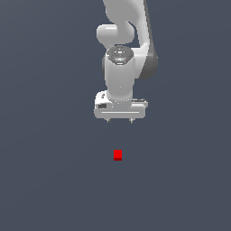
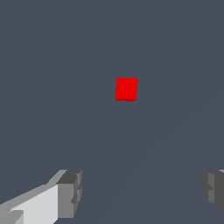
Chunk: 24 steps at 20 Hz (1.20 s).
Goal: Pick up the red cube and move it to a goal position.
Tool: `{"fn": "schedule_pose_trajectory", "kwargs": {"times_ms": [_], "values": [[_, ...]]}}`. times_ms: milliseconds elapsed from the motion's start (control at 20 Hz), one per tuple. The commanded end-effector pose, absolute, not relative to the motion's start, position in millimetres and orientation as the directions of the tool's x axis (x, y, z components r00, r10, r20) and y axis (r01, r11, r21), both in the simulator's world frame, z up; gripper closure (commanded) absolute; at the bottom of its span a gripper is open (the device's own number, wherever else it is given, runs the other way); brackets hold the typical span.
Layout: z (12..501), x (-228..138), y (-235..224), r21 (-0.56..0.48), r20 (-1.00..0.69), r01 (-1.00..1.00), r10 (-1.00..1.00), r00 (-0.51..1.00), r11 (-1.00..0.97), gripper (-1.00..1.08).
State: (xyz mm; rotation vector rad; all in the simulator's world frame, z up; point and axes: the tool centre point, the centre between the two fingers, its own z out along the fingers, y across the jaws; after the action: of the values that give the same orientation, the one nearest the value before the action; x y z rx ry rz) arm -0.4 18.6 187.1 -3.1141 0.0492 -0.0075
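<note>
The red cube is seen lying alone on the flat grey counter, clear of the pincer and nearer the exterior camera than it; no contact between the two is shown. The pincer is held wide: in the wrist view its two grey fingertips are set far apart, with nothing between them, and the cube is seen well beyond them, roughly in line with the gap.

The cube is judged to be rigid, light and not fragile, with smooth, plain faces that may be somewhat slippery. As it is much narrower than the spread of the pincer, it could be taken across two opposite side faces, low enough that the pads bear on flat surface and not on an edge. A square approach would be called for, since a skewed grip might turn or squeeze the cube out.

The counter is a uniform dark grey plane, level and featureless. No goal marker is made out in either view, and nothing else of the room is shown.
</note>
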Motion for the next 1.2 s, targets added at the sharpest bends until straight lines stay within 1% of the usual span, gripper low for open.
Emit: {"fn": "schedule_pose_trajectory", "kwargs": {"times_ms": [0,250,550,1150], "values": [[187.1,-0.4,18.6,-0.027,0.004,-0.032,-0.032,0.999,-0.999,-0.92],[181.4,2.5,18.6,-0.026,0.004,-0.032,-0.032,0.999,-0.999,-0.92],[159.6,13.6,18.1,-0.023,0.004,-0.036,-0.036,0.999,-0.999,-0.92],[77.4,57.0,15.3,-0.009,0.002,-0.048,-0.048,0.999,-0.999,-0.92]]}}
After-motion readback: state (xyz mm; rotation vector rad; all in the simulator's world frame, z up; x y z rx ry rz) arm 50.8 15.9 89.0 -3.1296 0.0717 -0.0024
